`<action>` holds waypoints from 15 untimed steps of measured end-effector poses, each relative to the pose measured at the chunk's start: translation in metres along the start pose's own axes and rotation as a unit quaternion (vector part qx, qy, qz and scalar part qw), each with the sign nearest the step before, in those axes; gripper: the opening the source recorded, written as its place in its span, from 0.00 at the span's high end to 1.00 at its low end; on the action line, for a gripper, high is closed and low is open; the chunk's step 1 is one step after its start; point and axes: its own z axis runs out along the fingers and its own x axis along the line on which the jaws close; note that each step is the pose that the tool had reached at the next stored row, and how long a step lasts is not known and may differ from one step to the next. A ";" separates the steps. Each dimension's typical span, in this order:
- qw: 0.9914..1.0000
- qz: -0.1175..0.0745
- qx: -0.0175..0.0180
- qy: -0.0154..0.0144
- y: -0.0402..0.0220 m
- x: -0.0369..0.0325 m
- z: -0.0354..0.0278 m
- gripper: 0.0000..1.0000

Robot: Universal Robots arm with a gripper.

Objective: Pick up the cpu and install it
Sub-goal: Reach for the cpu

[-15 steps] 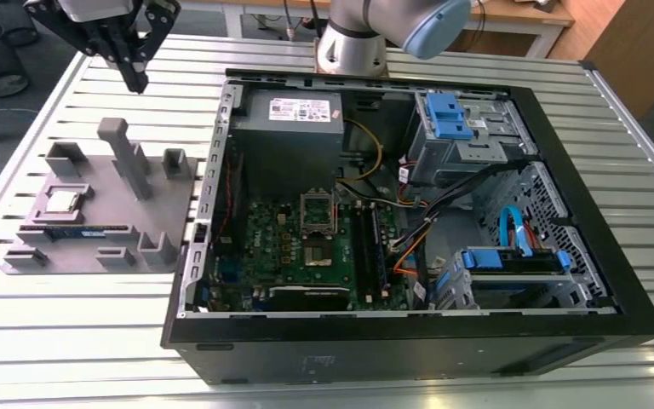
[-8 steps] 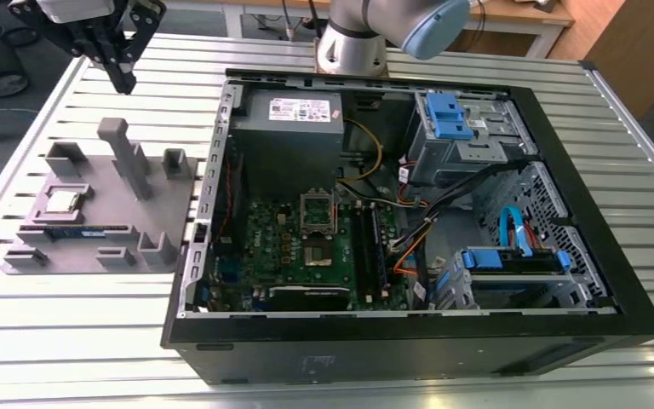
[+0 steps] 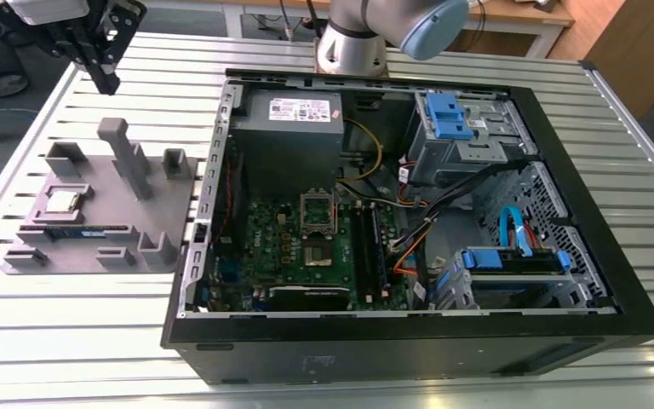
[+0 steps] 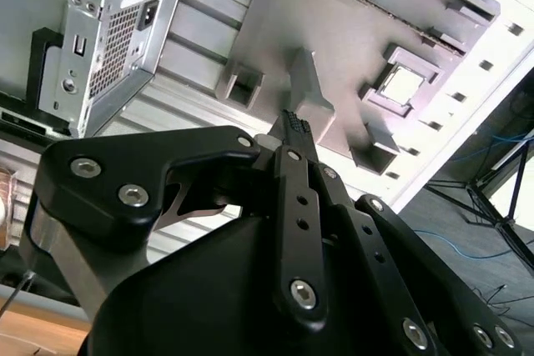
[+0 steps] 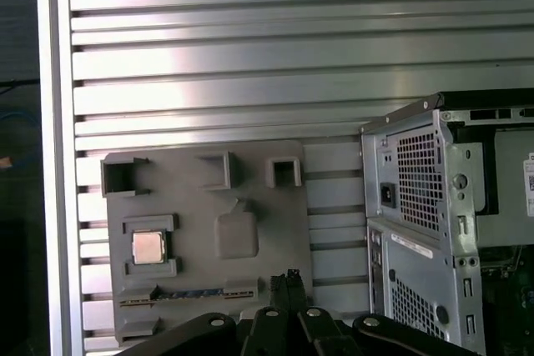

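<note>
The tool (image 3: 108, 83) is hovering closed, empty, above grey fixture (image 3: 174, 200); cpu (image 3: 64, 200) is sitting in fixture's pocket. Imo needs opening wide, descending square.

- One cpu (image 3: 64, 201), a silvery square chip.
- One memory stick (image 3: 77, 230).
- One grey parts holder (image 3: 94, 251).
- One open computer case (image 3: 418, 345), with two blue drive brackets (image 3: 446, 115) inside.
- One robot arm (image 3: 361, 34), one gripper (image 3: 106, 78).
- One slatted metal worktop (image 3: 77, 328).
</note>
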 end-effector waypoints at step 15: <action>1.000 0.000 0.000 0.000 -0.0027 0.0335 0.0034 0.89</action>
